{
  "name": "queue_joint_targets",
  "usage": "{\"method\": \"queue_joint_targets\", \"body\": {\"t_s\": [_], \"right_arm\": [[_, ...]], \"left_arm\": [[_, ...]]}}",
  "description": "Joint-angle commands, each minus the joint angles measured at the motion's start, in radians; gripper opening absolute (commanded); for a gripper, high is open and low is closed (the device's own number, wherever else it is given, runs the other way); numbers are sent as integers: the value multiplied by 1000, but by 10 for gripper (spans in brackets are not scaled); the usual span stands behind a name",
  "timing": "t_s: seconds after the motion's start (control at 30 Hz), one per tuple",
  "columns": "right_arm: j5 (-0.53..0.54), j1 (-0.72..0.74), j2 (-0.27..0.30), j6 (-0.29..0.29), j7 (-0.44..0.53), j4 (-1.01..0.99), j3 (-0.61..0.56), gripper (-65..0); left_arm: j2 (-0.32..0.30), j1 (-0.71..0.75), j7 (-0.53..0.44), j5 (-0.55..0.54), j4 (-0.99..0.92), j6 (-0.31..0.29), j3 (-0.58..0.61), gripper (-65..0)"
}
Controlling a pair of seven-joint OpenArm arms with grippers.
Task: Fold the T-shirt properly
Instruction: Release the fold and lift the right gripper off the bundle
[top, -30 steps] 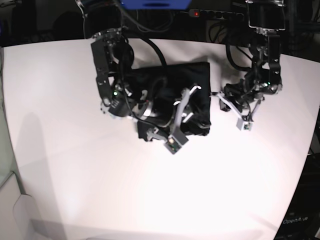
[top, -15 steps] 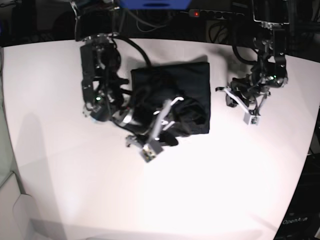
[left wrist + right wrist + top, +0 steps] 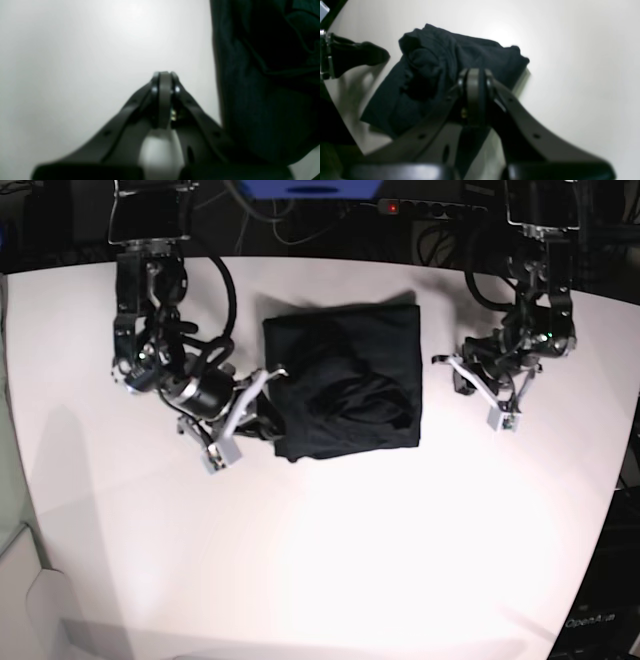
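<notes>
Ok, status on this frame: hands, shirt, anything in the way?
Left hand shut, empty. Right hand shut, empty. T-shirt folded, top rumpled. No obstructions.

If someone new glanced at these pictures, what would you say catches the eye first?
The dark T-shirt stands out most: a roughly square folded bundle near the middle of the white table, with a rumpled bunch of fabric on its top. On each side of it is a black arm, the right gripper shut close by the shirt's edge and the left gripper shut over bare table, apart from the cloth.
</notes>
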Motion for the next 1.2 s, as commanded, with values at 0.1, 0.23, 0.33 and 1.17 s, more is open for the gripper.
{"method": "queue_joint_targets", "body": {"t_s": [0.1, 0.23, 0.33, 1.17], "right_arm": [[22, 0, -3, 7, 51, -4, -4, -632], [22, -7, -3, 7, 51, -37, -6, -632], [22, -10, -4, 7, 49, -59, -10, -632], [22, -152, 71, 7, 43, 254, -374, -632]], "left_arm": [[-9, 0, 66, 53, -17, 22, 0, -650], [-9, 0, 66, 53, -12, 22, 0, -650], [-8, -19, 66, 53, -21, 22, 0, -650], [-26, -56, 75, 58, -11, 14, -72, -650]]}}
